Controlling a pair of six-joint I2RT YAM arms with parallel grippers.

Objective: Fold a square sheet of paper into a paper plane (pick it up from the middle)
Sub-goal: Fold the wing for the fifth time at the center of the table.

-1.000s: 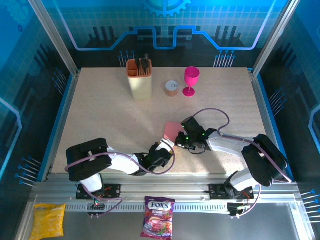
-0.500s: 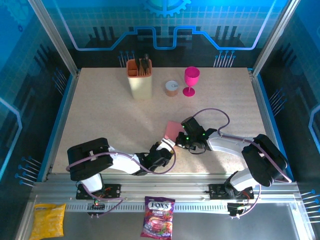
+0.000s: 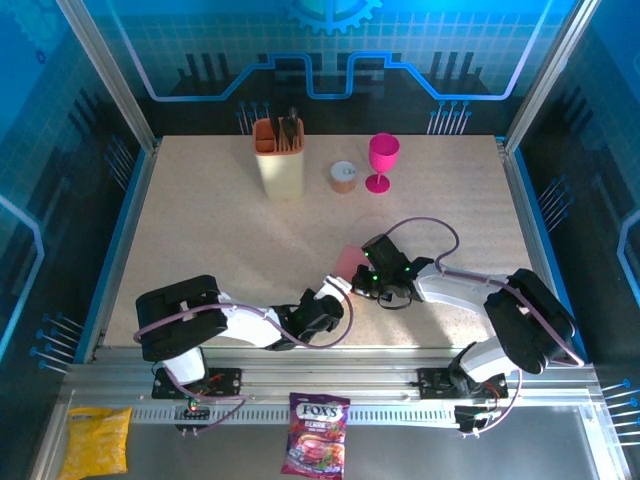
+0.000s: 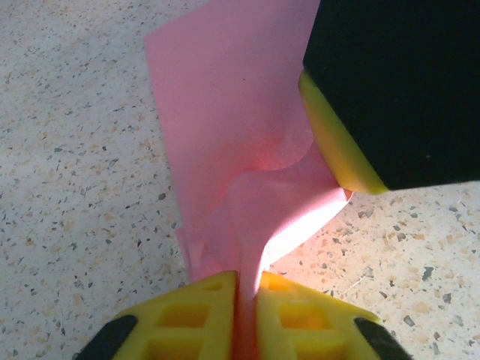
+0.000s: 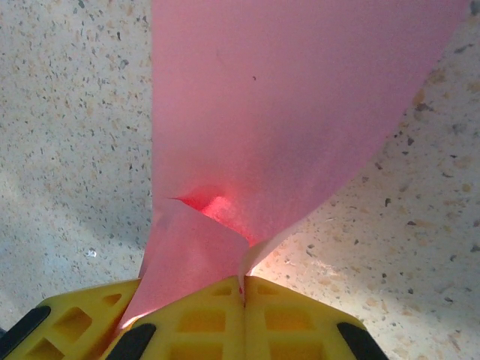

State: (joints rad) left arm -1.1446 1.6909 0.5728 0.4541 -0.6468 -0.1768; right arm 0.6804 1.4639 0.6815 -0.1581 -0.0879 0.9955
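At the table's (image 3: 220, 240) near middle, over speckled beige stone-look surface, the left gripper (image 4: 246, 283) has its ribbed yellow fingers nearly closed on an edge of the paper (image 4: 225, 105), a thin matte salmon-pink sheet that buckles there into a soft raised fold. Just right of it, the right gripper (image 5: 244, 289) is clamped on the paper, which fans out smooth beyond both grippers.

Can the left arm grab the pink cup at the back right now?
Probably not. The left gripper is nearly shut on the pink paper, which the right gripper pinches, and the goblet stands far off at the back. It would have to open first.
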